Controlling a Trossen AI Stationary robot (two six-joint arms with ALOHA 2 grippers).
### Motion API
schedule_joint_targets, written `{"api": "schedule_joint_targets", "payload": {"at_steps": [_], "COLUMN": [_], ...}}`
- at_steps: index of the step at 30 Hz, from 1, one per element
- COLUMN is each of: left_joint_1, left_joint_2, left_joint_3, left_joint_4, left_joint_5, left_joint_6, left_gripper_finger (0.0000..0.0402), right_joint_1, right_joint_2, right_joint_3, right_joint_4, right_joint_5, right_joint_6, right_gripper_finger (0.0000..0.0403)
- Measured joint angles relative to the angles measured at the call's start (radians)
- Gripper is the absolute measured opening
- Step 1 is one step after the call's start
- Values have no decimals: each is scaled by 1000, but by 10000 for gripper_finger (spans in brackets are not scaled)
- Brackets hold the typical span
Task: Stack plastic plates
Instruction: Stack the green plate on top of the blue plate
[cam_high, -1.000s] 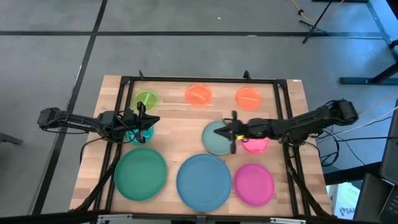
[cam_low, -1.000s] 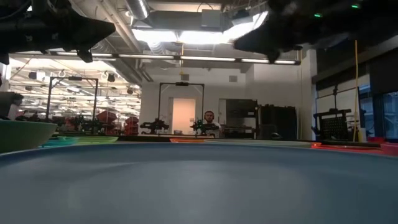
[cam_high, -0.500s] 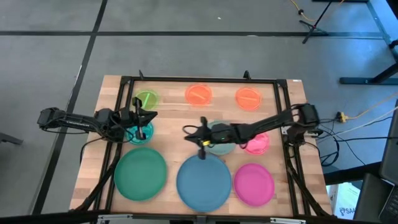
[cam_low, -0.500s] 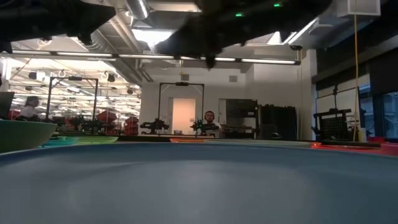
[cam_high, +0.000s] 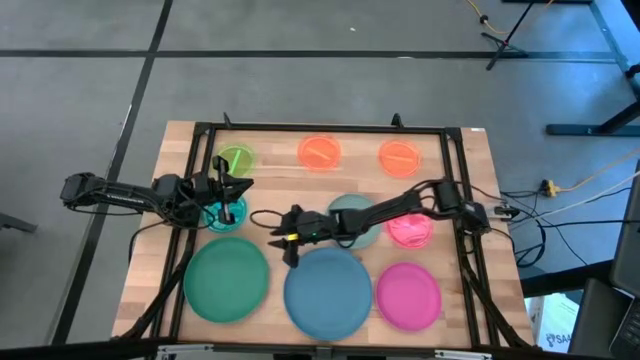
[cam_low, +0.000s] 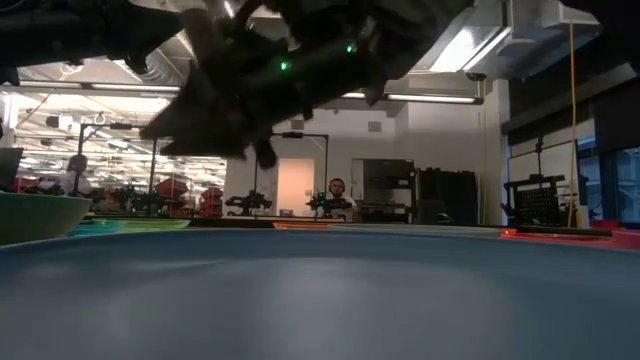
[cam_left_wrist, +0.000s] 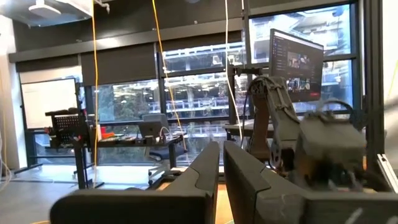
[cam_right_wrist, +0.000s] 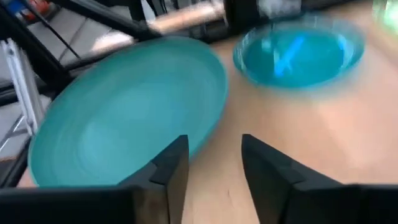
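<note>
Plastic plates lie flat and apart on the wooden table: a large green plate (cam_high: 226, 281), a large blue plate (cam_high: 327, 293), a magenta plate (cam_high: 408, 296), a pale teal plate (cam_high: 352, 212) partly under my right arm, a pink plate (cam_high: 411, 232), two orange plates (cam_high: 320, 152) (cam_high: 399, 158), a neon green plate (cam_high: 236, 160) and a small blue-teal plate (cam_high: 221, 216). My right gripper (cam_high: 287, 236) (cam_right_wrist: 211, 168) hangs open over bare wood between the green plate (cam_right_wrist: 124, 118) and the blue one. My left gripper (cam_high: 226, 193) (cam_left_wrist: 221, 171) hovers shut above the small blue-teal plate (cam_right_wrist: 298, 53).
A black frame (cam_high: 320, 129) runs along the table's far edge and down both sides. The large blue plate (cam_low: 320, 300) fills the foreground of the low view. A person (cam_low: 338, 190) sits far off in the room behind.
My right gripper has swept from over the pale teal plate toward the table's left edge and a little toward the near edge, with the arm stretching out across the middle. No plate has moved.
</note>
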Motion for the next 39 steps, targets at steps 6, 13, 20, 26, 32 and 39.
{"api": "schedule_joint_targets", "payload": {"at_steps": [6,13,20,26,32,39], "left_joint_1": [0,0,0,0,0,0], "left_joint_2": [0,0,0,0,0,0], "left_joint_3": [0,0,0,0,0,0], "left_joint_4": [-1,-4,-5,-6,-9,-11], "left_joint_5": [-2,0,-1,-1,-1,-1], "left_joint_6": [0,-4,-9,-10,-26,-27], "left_gripper_finger": [18,18,18,18,18,18], "right_joint_1": [11,40,42,46,46,48], "right_joint_2": [119,217,255,257,257,257], "right_joint_3": [117,286,339,339,339,338], "right_joint_4": [2,-157,-208,-221,-218,-254], "right_joint_5": [-85,-84,-80,-86,-173,-212], "right_joint_6": [96,96,102,99,99,122], "right_gripper_finger": [154,154,154,154,154,154]}}
